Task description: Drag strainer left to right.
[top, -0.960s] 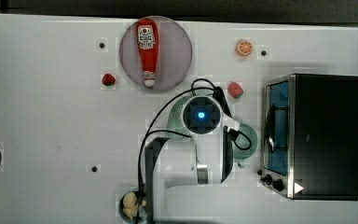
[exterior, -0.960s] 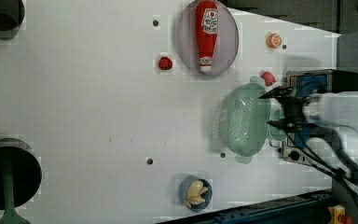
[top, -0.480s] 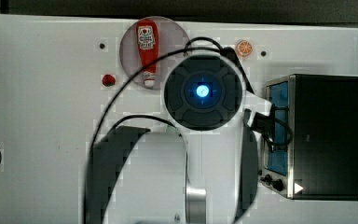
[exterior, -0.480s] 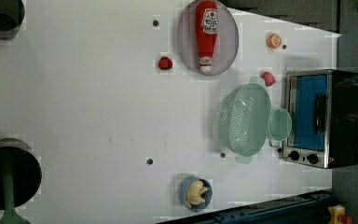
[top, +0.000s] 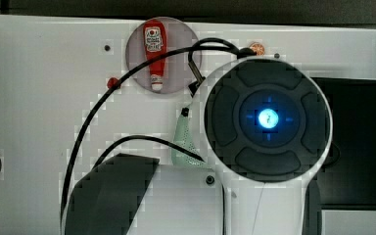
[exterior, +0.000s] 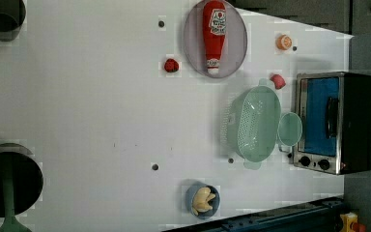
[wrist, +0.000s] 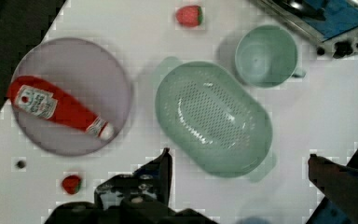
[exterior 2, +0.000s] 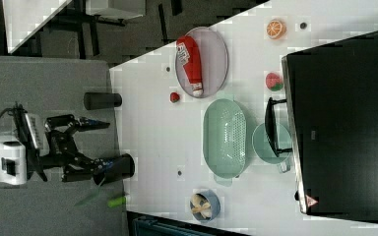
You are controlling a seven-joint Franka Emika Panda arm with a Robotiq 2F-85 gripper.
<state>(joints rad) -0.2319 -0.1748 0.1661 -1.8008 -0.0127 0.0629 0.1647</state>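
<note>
Counting first: one strainer (exterior: 257, 126), one green mug (exterior: 290, 129), one ketchup bottle (exterior: 214, 36) on one grey plate (exterior: 192, 43), one toaster oven (exterior: 335, 123), one small blue bowl (exterior: 202, 200) with pale yellow pieces in it, and one orange slice (exterior: 283, 42) near the left view's top right.
Little red bits: looks like two strawberries, one (exterior: 171, 65) to the left of the plate in the left view and one (exterior: 278, 80) between the strainer and the oven's upper corner.
Strainer spot: right of centre in the left view, lying flat on the white table (exterior: 87, 111), its long side running up and down the frame, the mug touching or just beside its right edge and the oven just past that.
Claw: gripper (exterior 2: 96, 147) sits at the far left of the right view, high above the table and over the strainer, with its two fingers spread wide and nothing between them.
Wrist view: strainer (wrist: 213, 118) in the middle, mug (wrist: 265, 56) beside it, bottle (wrist: 56, 108) on its plate (wrist: 81, 65).
Changed since half a second ago: the arm's round blue-lit cap (top: 268, 119) has grown bigger in the top view and slid toward the right of the frame; the strainer, mug and oven have not shifted in the left view.
In the way: in the top view that cap and the black cable (top: 103, 103) cover most of the strainer (top: 185, 142), leaving a mint sliver at the cap's left edge.
</note>
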